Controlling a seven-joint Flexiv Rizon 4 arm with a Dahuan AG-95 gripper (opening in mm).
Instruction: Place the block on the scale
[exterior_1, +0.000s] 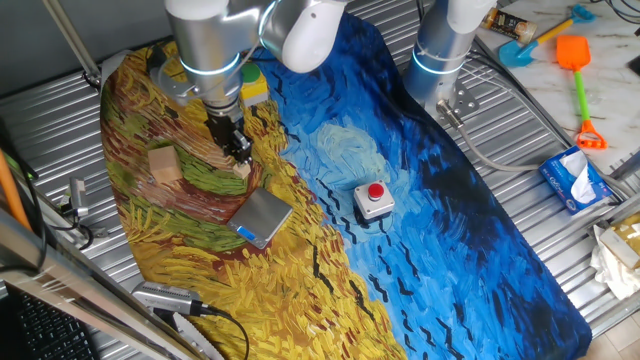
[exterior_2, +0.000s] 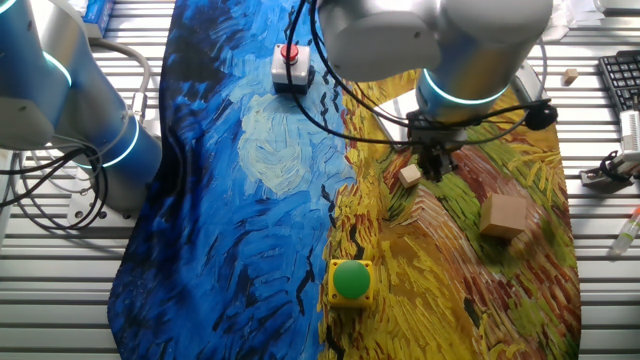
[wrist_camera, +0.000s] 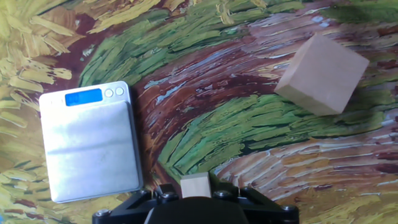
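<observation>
A Van Gogh-style painted cloth (exterior_1: 420, 260) is covering the slatted metal table (exterior_1: 560, 190). The gripper (wrist_camera: 195, 186) is above the block (wrist_camera: 194, 185) at lower centre; the scale (wrist_camera: 90, 143) is lying lower left. No legible writing.

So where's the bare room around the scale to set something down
The scale's own plate is bare. Open cloth lies between it and the larger wooden block. It is tighter by the tool, which hovers over the block just beside the scale.

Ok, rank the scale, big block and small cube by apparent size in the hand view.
1. Scale
2. Big block
3. Small cube, which sits on the cloth, below the fingers.
</observation>
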